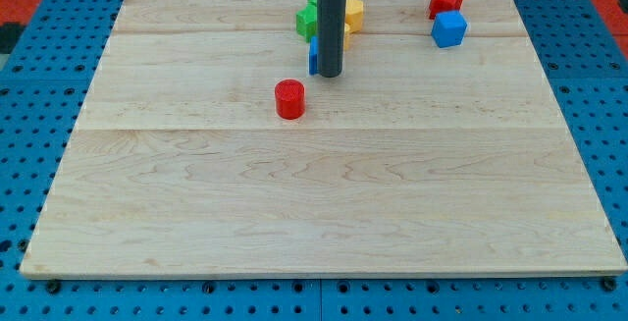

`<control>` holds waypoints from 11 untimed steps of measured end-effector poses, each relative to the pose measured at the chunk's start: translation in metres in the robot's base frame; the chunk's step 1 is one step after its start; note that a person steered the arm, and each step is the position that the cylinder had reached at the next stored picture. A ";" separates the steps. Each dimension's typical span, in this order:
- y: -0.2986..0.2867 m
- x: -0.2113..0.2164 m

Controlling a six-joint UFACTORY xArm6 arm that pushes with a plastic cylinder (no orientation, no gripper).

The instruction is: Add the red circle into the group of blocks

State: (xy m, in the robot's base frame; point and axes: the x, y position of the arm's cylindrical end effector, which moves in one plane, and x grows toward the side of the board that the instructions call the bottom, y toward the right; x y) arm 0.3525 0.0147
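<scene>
Red circle [289, 98] (mid-board) below tip [330, 74]

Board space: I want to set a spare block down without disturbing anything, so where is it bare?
Bare: everything below the red circle to the wooden board's bottom edge, plus the top-left corner. Crowded: top centre, where my tip stands among green, yellow blocks; red block, blue cube top-right.

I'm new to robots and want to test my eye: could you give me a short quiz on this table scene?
1. True or false: my tip touches the red circle.
2. Which block sits just below the red block at the view's top right? A) green B) blue cube C) yellow
3. Fill in: the red circle lies toward the view's ____ of the group.

Key: 1 false, they stand apart. 2 B, the blue cube. 3 bottom; the group holds green, yellow and partly hidden blue blocks.
</scene>
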 end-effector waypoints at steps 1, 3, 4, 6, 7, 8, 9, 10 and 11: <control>-0.036 -0.019; -0.012 0.010; 0.001 0.095; -0.051 0.031; -0.058 0.010; -0.101 0.016; -0.093 -0.005; -0.033 -0.022; -0.027 -0.029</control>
